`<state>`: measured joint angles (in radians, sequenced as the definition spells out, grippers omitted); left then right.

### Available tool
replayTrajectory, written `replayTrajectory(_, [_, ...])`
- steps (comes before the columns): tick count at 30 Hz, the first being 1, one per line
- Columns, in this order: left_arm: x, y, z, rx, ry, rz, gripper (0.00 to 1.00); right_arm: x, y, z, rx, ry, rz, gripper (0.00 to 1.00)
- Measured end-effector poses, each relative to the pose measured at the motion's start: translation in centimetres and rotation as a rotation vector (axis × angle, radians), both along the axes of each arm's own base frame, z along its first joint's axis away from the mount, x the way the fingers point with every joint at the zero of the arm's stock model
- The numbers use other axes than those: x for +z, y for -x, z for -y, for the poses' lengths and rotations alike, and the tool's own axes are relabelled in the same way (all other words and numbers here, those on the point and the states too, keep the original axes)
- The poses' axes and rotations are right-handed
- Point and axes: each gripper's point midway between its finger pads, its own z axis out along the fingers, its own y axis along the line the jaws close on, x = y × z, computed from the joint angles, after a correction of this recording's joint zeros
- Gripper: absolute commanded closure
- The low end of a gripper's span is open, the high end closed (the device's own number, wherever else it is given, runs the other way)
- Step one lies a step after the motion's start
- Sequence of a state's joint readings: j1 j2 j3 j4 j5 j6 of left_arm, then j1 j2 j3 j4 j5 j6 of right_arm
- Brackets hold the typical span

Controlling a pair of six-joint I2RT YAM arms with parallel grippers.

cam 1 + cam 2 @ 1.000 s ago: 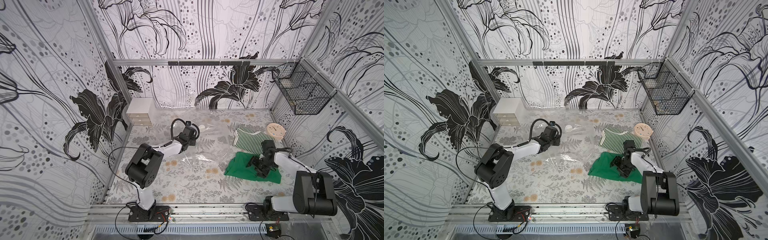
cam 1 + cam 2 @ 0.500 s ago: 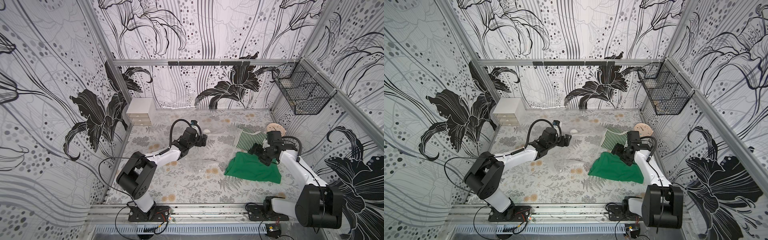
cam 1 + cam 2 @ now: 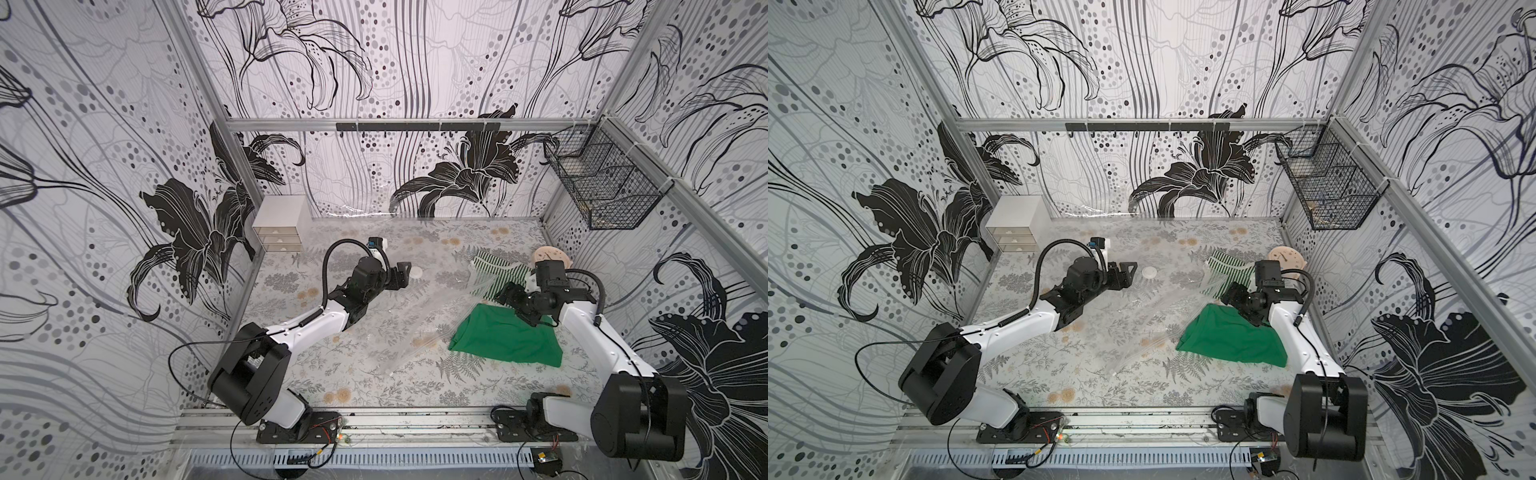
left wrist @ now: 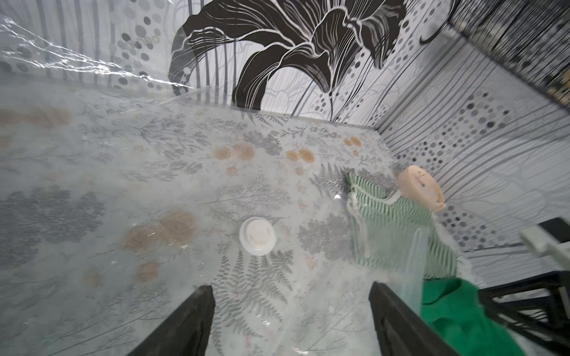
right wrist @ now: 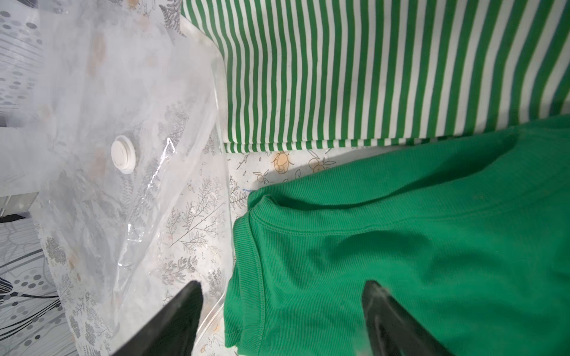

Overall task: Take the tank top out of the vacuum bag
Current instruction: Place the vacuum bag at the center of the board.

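Now the tank top (image 3: 492,265) lies by the far edge of the vacuum bag (image 3: 440,303), just past the open, empty right gripper (image 3: 506,291), while the open left gripper (image 3: 402,271) is much farther away.

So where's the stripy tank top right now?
In both top views the tank top lies at the far right, between the green shirt and the round tan disc, right beside the vacuum bag's edge.
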<state>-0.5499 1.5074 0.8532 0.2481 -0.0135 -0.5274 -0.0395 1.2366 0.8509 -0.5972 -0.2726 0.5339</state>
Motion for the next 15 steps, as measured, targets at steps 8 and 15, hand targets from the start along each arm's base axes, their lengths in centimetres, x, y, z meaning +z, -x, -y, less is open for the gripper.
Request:
replayTrajectory(8, [-9.2, 0.0, -3.4, 0.123, -0.065, -0.23, 0.5, -0.1, 0.6, 0.4, -0.013, 0.022, 0.009, 0.16])
replayTrajectory(15, [-13.3, 0.5, -4.1, 0.151, -0.116, -0.299, 0.32, 1.5, 0.8, 1.5, -0.039, 0.084, 0.077, 0.07])
